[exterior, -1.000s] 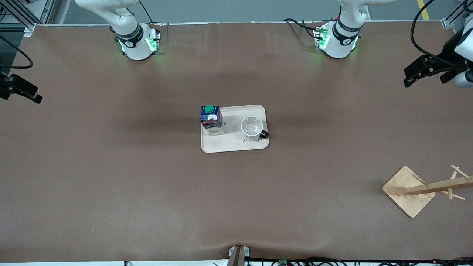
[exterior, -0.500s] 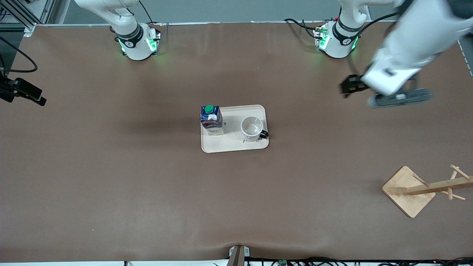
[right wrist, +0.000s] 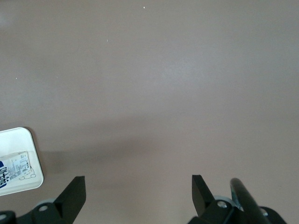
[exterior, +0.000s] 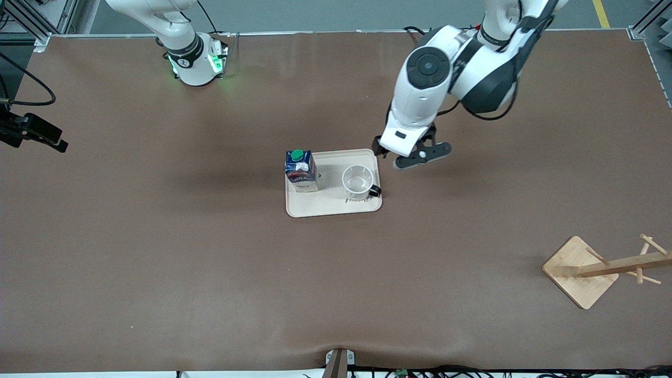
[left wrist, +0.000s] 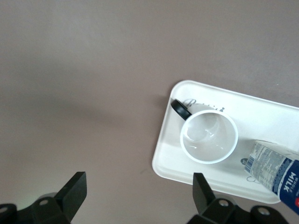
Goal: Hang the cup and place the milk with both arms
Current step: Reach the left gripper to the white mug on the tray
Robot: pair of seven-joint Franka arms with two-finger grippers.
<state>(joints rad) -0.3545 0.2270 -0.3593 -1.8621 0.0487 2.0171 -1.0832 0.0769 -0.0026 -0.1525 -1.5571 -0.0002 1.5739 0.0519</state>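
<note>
The cup (exterior: 358,182) was seen standing upright on a cream tray (exterior: 333,207) in the middle of the table (exterior: 157,252), its mouth open upward and its black loop handle (exterior: 374,191) turned toward the left arm's end of the table and slightly toward the front camera. In the left wrist view the cup (left wrist: 209,136) appeared empty, with the handle (left wrist: 180,109) close to the tray's rim (left wrist: 161,154). The milk (exterior: 301,170) was found upright on the same tray, at the end toward the right arm, apart from the cup, its green screw cap (exterior: 297,155) on top; only a part of the carton (left wrist: 275,170) was caught in the left wrist view.

The left gripper (exterior: 407,156) was held over the table just beside the tray's corner at the left arm's end, above and near the cup but not touching it. Its fingers (left wrist: 72,186) were shown spread wide apart with nothing between them. The left arm (exterior: 436,79) was seen reaching from its base down toward the tray.

The right gripper (exterior: 31,134) was seen at the edge of the front view, over the right arm's end of the table, well apart from the tray. Its fingers (right wrist: 74,191) were likewise parted and empty, with bare table beneath and a corner of the tray (right wrist: 28,154) just visible.

A wooden cup stand (exterior: 604,268) was seen standing at the left arm's end of the table, nearer to the front camera than the tray and well apart from it
</note>
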